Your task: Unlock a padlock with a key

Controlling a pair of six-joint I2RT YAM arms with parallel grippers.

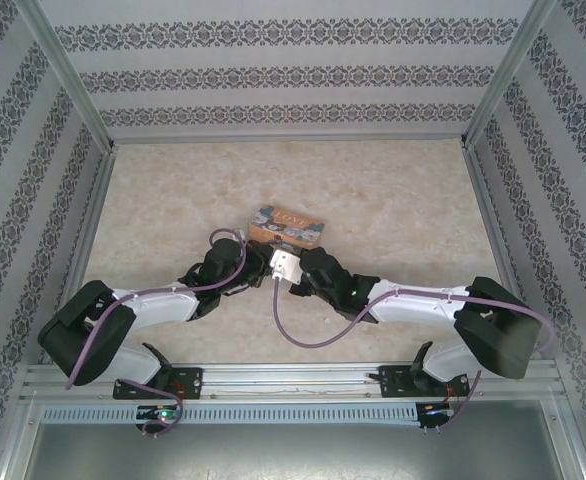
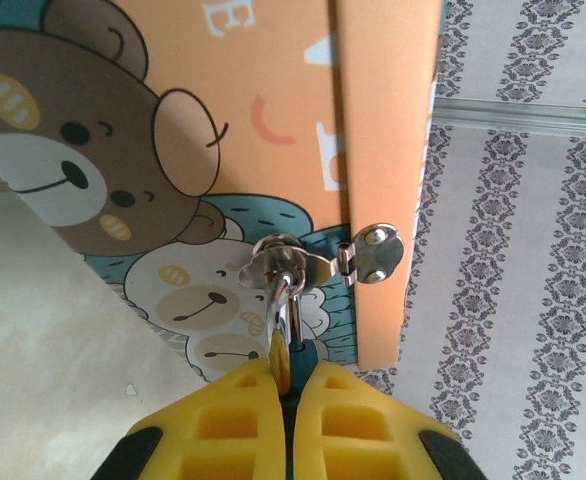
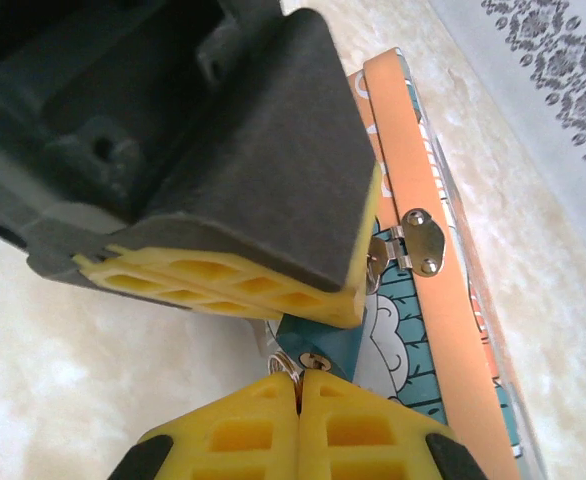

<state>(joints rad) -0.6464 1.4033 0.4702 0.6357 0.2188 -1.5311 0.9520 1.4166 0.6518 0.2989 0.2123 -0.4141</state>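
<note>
The teal padlock hangs by its silvery shackle from the hasp of the orange-and-teal picture box. My left gripper is shut on the padlock's body, gripping it from the side. Its fingers cross the right wrist view above the lock. My right gripper is shut on the key, which is almost hidden between the pads. Its thin wire ring pokes out just below the keyhole. Both grippers meet just in front of the box in the top view.
The box lies on the pale marbled table near the middle. A small metal hasp plate sits on its orange edge. Patterned walls close in the back and both sides. Purple cables loop off both arms.
</note>
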